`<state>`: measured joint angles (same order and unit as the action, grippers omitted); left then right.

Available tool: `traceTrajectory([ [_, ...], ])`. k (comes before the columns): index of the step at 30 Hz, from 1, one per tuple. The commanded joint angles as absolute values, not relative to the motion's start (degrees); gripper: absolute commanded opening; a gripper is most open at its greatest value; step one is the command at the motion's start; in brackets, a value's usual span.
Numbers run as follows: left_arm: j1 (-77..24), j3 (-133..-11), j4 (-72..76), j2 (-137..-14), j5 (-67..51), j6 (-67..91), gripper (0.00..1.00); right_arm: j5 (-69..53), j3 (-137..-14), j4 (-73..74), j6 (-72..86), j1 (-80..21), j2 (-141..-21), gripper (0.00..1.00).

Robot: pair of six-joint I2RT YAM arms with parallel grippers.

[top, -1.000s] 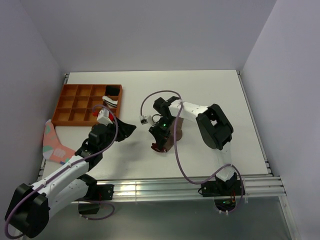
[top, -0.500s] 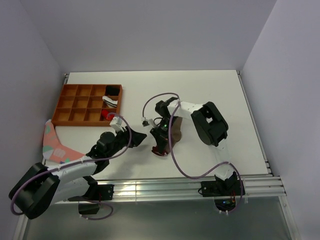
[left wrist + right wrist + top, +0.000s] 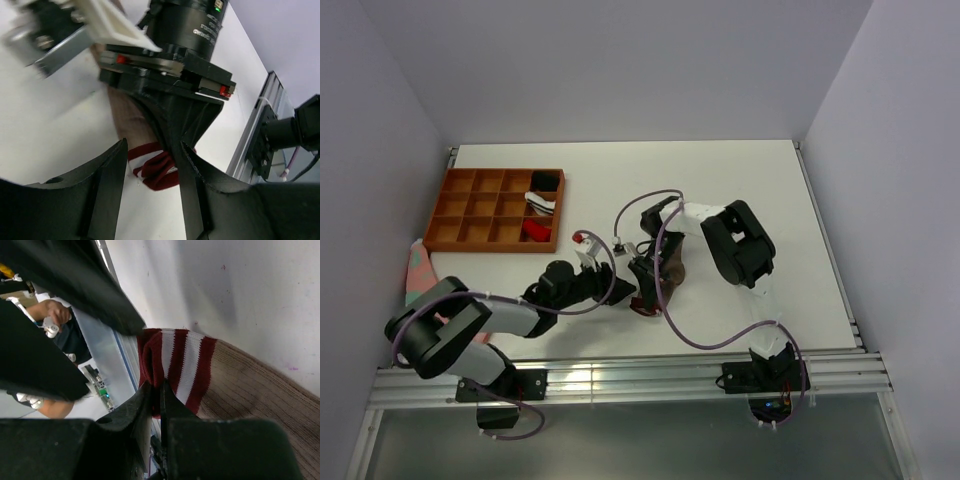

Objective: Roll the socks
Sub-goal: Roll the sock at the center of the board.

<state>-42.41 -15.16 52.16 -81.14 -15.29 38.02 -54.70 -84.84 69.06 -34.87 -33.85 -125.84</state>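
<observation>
The two end effectors are crowding the middle of the worktop (image 3: 750,180). The left end effector (image 3: 618,283) is standing with its jaws apart just beside the right end effector (image 3: 646,298). The right one is pinching the cuff of the tan-brown sock (image 3: 673,268), so only a narrow gap is showing between them. The left arm (image 3: 510,310) is lying low across the near left. A purple cable (image 3: 682,332) is looping over the near middle. The orange divided tray (image 3: 480,247) is taking up the far left. The far and right stretches are offering open passage.

Looks like a robot lab: bare walls (image 3: 620,70) around a white table (image 3: 740,180), metal rail (image 3: 640,378) in front, loose purple cables (image 3: 700,345).
</observation>
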Motion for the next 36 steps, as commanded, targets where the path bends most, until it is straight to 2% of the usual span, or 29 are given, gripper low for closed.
traceTrajectory([
  [1,-43.5,-18.98,58.09,-85.59,-21.79,34.89,0.49,-56.69,-84.47,71.19,-37.0,-33.49,-125.68,0.13],
  [12,-44.03,-20.21,58.8,-90.87,-26.8,33.75,0.5,-56.86,-84.37,71.45,-37.44,-32.96,-125.42,0.13],
  [24,-45.26,-20.22,58.1,-93.34,-26.72,33.22,0.5,-56.78,-84.81,72.16,-37.79,-32.61,-125.07,0.12],
  [36,-45.79,-20.04,56.95,-93.78,-26.19,33.13,0.43,-55.9,-84.03,70.14,-36.21,-32.17,-124.37,0.12],
])
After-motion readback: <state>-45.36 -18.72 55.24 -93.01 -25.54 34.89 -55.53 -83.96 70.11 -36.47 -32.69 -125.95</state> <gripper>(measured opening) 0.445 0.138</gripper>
